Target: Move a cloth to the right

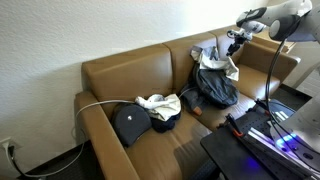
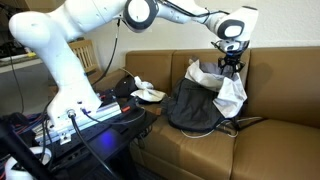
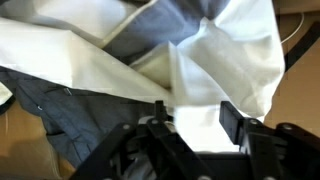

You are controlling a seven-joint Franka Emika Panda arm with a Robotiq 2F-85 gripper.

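Note:
A white cloth (image 1: 222, 60) (image 2: 231, 88) (image 3: 190, 60) hangs below my gripper above a brown couch (image 1: 120, 75) (image 2: 280, 70). My gripper (image 1: 236, 41) (image 2: 232, 64) (image 3: 195, 128) is open around a fold of the cloth, which fills the gap between the two fingers in the wrist view. The cloth's lower part drapes onto a dark grey backpack (image 1: 215, 88) (image 2: 195, 105) (image 3: 60, 110) lying on the couch seat against the backrest.
Another white cloth (image 1: 160, 102) (image 2: 148, 92) lies on a dark cap-like item (image 1: 130, 123) on the couch seat's other end. A white cable (image 1: 95, 105) runs over an armrest. A bench with electronics and cables (image 1: 265, 135) (image 2: 70, 125) stands in front. A cable lies by the backpack.

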